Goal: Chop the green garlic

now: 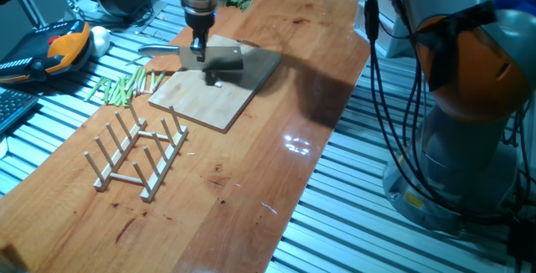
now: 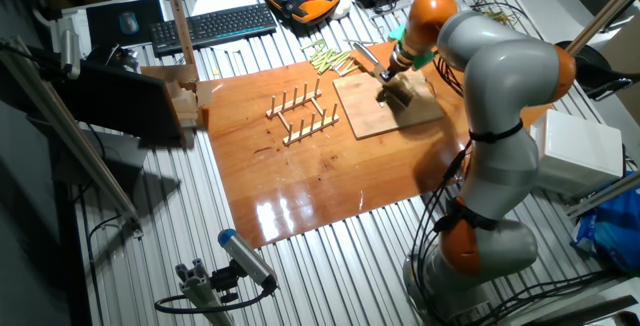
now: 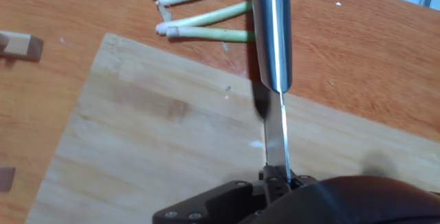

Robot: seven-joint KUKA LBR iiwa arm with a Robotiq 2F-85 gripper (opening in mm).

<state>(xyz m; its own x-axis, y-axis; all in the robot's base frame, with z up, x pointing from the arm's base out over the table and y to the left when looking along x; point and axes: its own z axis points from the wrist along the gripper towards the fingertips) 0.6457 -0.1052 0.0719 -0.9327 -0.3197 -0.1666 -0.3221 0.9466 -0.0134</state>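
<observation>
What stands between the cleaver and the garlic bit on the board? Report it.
Nothing visible. The gripper holds the cleaver right by the pale garlic bit on the cutting board; the heap of green sticks lies off it.

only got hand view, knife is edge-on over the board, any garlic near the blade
observer: One fixed view shows tiny whitish green garlic bits on the cutting board, right by the knife.
operator: whats beyond the board
observer: A wooden peg rack stands upright on the table, apart from the board.
operator: grip ok
observer: The gripper points straight down, closed on the knife.
</observation>
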